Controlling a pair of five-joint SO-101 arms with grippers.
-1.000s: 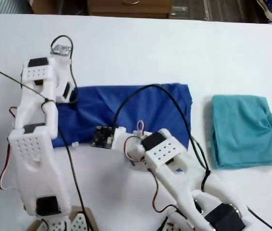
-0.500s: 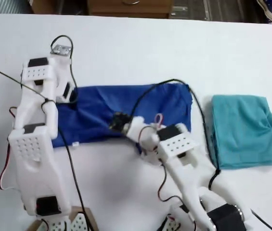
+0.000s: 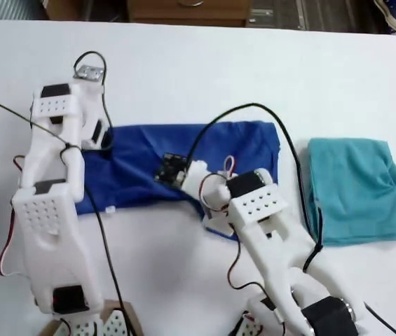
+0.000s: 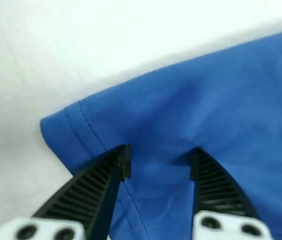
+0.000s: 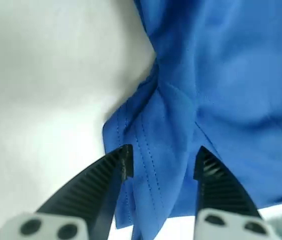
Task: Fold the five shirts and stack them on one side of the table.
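A blue shirt lies stretched flat across the middle of the white table. A folded teal shirt rests to its right. My left gripper is open and sits down on the blue shirt's left corner, by the stitched hem; in the high view the left gripper is at the shirt's left end. My right gripper is open, its fingers either side of a bunched fold of the blue shirt's hem. The right arm covers the shirt's near edge.
Black cables loop over the blue shirt from both arms. The left arm's white links stand along the table's left side. Bare table lies behind the shirts and at the front middle. Furniture and a person's shoe show beyond the far edge.
The right arm swung right and farther onto the blue shirt's near edge, where the hem has bunched up. The left arm has kept still.
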